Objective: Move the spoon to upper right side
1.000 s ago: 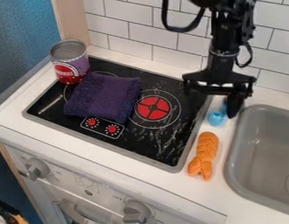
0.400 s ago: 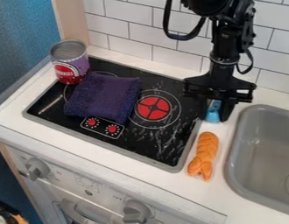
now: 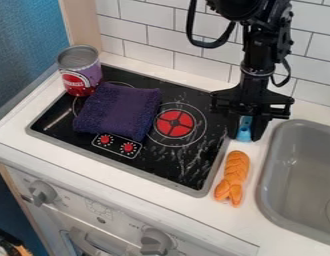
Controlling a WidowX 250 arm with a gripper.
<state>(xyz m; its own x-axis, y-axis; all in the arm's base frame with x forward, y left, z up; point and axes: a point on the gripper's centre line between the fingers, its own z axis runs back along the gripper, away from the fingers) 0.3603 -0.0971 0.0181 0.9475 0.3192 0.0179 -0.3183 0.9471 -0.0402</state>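
The black gripper (image 3: 245,135) hangs low at the right edge of the stove, near the sink's upper left corner. Its two fingers stand close on either side of the blue spoon (image 3: 244,130) and appear shut on it. The spoon's rounded lower end shows between the fingertips; the gripper hides part of the rest.
An orange braided bread toy (image 3: 233,177) lies just in front of the gripper, between stove and grey sink (image 3: 301,170). A purple cloth (image 3: 119,110) covers part of the black stovetop (image 3: 194,162), beside a can (image 3: 80,72). The tiled wall (image 3: 174,32) rises behind.
The gripper has come lower and its fingers have drawn together around the blue spoon. The spoon has turned more upright and shifted slightly left. The bread, cloth and can have stayed put.
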